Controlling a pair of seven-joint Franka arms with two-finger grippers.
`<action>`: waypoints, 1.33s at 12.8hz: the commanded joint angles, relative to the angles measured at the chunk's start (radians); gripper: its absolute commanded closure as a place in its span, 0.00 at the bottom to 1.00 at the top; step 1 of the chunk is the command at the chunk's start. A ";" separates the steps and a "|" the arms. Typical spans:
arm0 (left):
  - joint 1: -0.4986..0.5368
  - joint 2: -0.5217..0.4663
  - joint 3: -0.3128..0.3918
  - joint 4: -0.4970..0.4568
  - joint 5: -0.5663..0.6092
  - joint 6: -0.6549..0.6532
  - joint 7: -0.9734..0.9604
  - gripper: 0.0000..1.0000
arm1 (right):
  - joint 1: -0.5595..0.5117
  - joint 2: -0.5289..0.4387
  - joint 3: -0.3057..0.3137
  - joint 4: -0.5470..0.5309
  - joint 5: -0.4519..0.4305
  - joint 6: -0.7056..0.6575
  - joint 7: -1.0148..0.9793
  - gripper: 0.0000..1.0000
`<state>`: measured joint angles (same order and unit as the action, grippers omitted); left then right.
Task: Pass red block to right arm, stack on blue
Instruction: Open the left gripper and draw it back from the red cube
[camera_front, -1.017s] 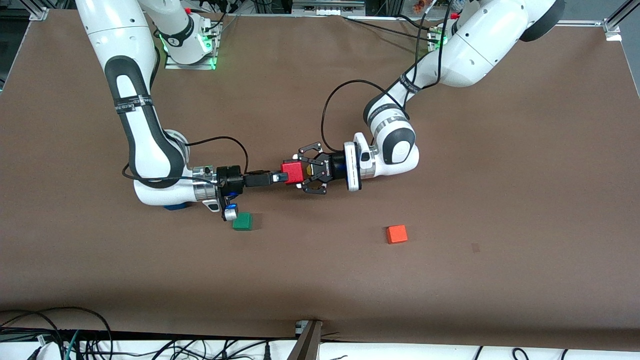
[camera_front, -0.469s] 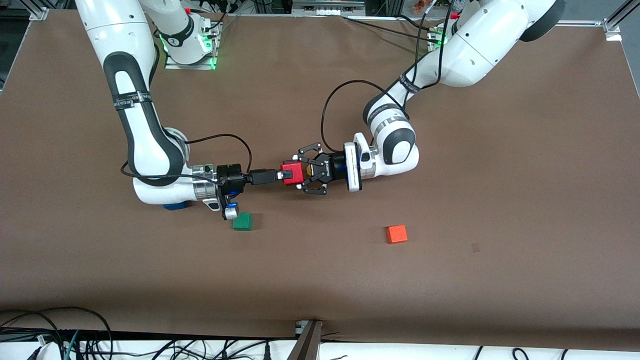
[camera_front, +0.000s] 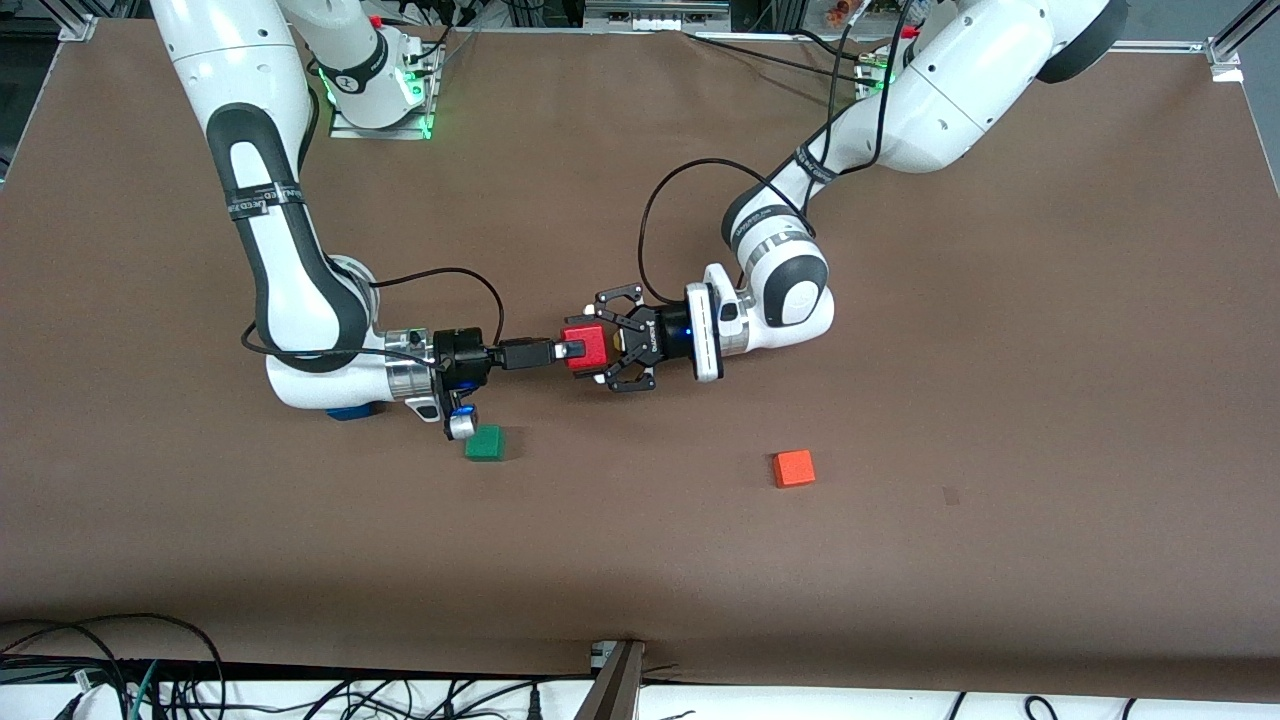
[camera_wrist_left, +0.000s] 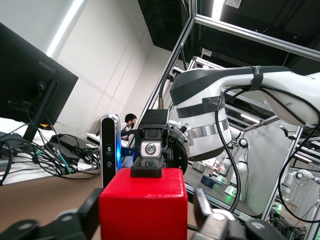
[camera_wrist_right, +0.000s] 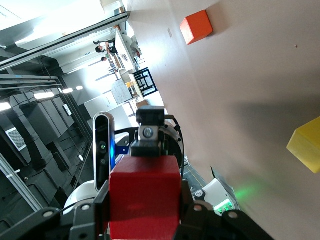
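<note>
1. Mid-air over the middle of the counter (camera_front: 1000, 560), the two arms meet nose to nose. The red block (camera_front: 590, 340) hangs between them, clear of the surface, so either gripper can reach a free pair of faces.
2. The right gripper (camera_front: 572, 351) comes in level from the right arm's end of the counter. Its slim fingers (camera_wrist_left: 146, 161) are clamped on the red block, one across the face that shows uppermost in the left wrist view. Two hands can share one small cube because this pair takes the faces the other gripper leaves bare.
3. The left gripper (camera_front: 603, 352) straddles the same block from the other end, its claw links flanking the cube's sides. It is opening to let go.
4. My read: this is the handover itself. The receiver has its grip, and the giver needs to finish releasing and back straight off so the cube isn't twisted.
5. The blue cube (camera_front: 350, 412) sits on the counter tucked under the right arm (camera_front: 290, 270), only an edge showing. It's a short carry, but the arm must swing clear of its own target first.
6. The green cube (camera_front: 485, 443) lies just beside the right wrist, and the orange cube (camera_front: 794, 468) sits well apart. Neither plays a part.
</note>
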<state>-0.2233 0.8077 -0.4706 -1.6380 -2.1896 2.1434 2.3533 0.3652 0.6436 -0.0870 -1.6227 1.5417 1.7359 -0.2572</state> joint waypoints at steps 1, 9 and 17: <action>-0.008 -0.004 -0.014 0.000 -0.039 -0.002 0.038 0.00 | 0.000 -0.021 0.003 -0.011 0.014 0.005 0.003 0.81; 0.077 -0.073 -0.014 -0.014 0.135 0.000 -0.190 0.00 | -0.005 -0.033 -0.008 -0.011 0.000 -0.004 0.021 0.81; 0.206 -0.183 -0.007 -0.054 0.586 -0.003 -0.619 0.00 | -0.009 -0.055 -0.099 0.030 -0.250 -0.013 0.019 0.81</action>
<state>-0.0449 0.7136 -0.4797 -1.6358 -1.7161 2.1415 1.8730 0.3566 0.6048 -0.1727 -1.6071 1.3629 1.7348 -0.2519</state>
